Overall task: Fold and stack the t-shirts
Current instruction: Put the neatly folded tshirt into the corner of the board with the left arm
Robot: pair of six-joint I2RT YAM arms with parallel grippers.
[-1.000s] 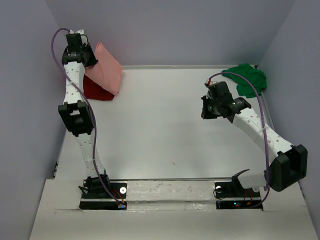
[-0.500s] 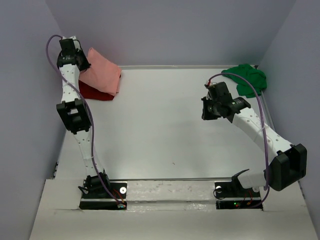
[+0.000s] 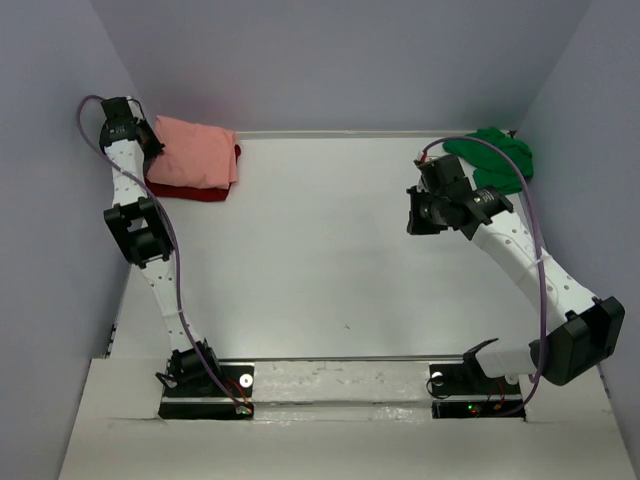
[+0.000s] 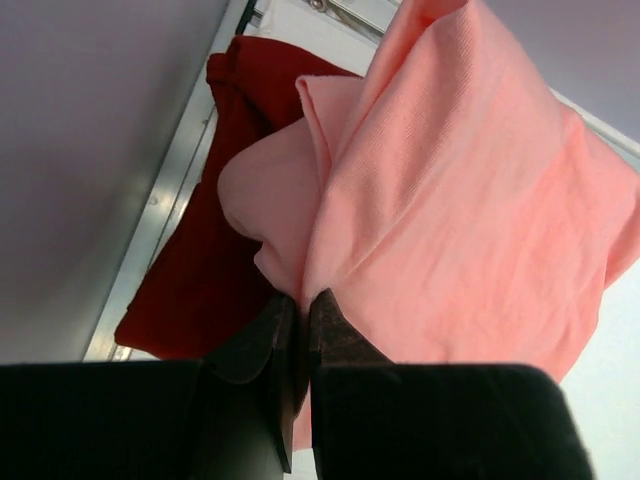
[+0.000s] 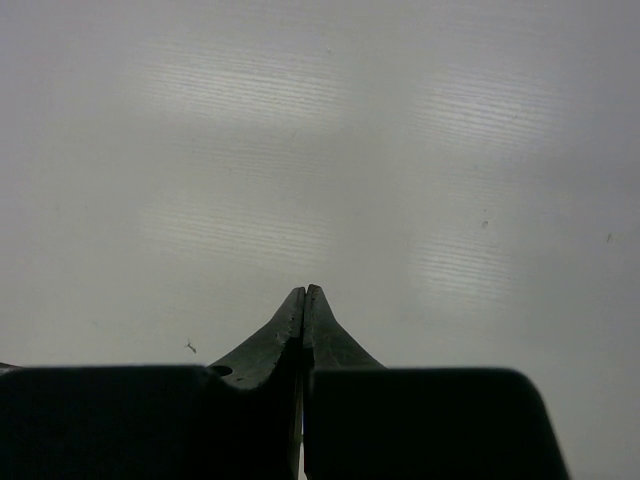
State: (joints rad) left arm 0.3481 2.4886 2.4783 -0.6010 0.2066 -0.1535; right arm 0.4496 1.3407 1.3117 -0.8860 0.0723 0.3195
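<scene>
Change since a second ago: your left arm (image 3: 135, 228) has swung out toward the left wall (image 3: 50, 300). The pink shirt (image 3: 195, 152) (image 4: 460, 200), which hung raised then, has come down to lie across the red shirt (image 3: 188, 193) (image 4: 190, 280). Your right arm (image 3: 520, 252) has risen a little.

Room: you have open white surface (image 3: 320, 260) from the middle down to the near edge, between the two arms. On the left you have little room. The left wall runs close beside the arm along its whole reach, and the wrist sits in the far left corner, near the back wall (image 3: 330, 70) too. In the left wrist view, the metal rail (image 4: 165, 195) at the surface's edge runs just beside the red shirt.

Left jaws: nearly together, pinched on a fold at the pink shirt's left edge. The cloth fans out from the tips, away and to the right. The red shirt lies beneath it, showing left of the tips and along the pink shirt's near edge.

Right jaws: closed tip to tip, gripping nothing, pointed at bare surface. The green shirt (image 3: 500, 155) lies bunched in the far right corner, just behind your right wrist and apart from the jaws.
</scene>
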